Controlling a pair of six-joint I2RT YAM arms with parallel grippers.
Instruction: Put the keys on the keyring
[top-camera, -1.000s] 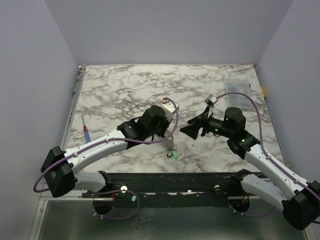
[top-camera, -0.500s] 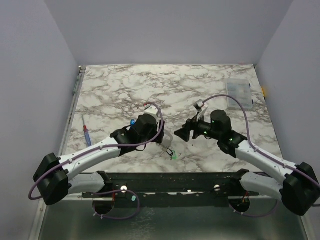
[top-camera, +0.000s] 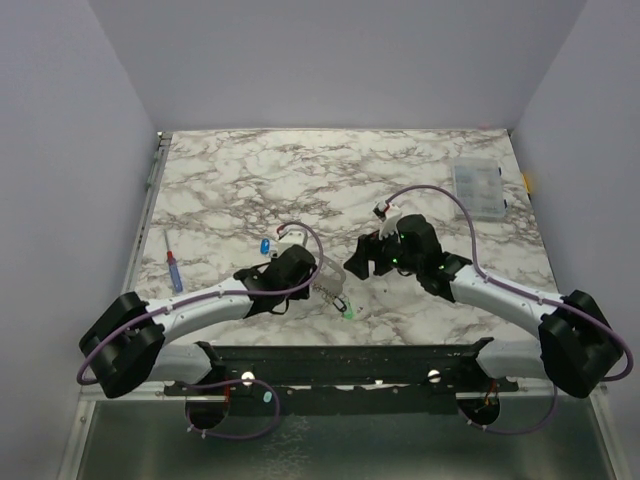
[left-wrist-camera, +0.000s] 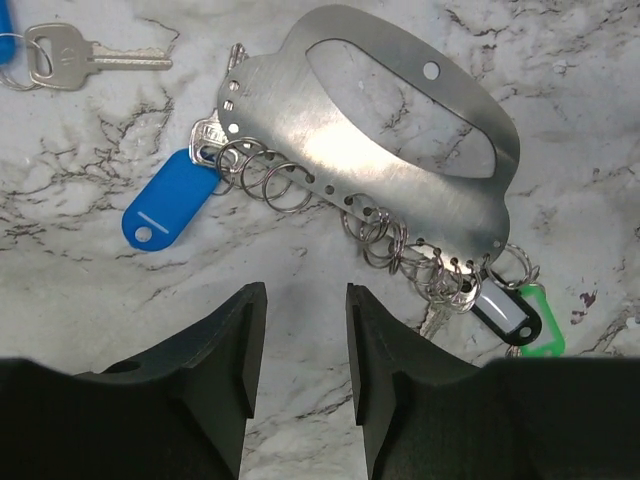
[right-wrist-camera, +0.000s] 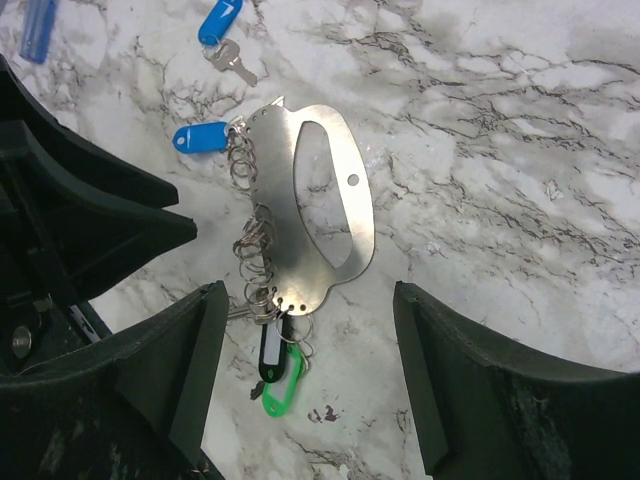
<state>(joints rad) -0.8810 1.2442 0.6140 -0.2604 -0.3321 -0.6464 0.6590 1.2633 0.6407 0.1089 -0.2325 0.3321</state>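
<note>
Keyring: flat silvery plate with oval cut-out, lying on the marble table just ahead of the left gripper, untouched. Blue-tagged key hangs from its small rings ahead-left of that gripper, black-tagged key and green-tagged key ahead-right, and a loose key lies apart, far ahead-left. The left gripper is narrowly parted and the right gripper spread wide, both empty.

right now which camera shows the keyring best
Left wrist: the keyring fills the upper frame, sharp enough to show the punched holes along its edge. The right wrist view shows the keyring whole too, but smaller. In the top external view the keyring is only a pale speck.
</note>
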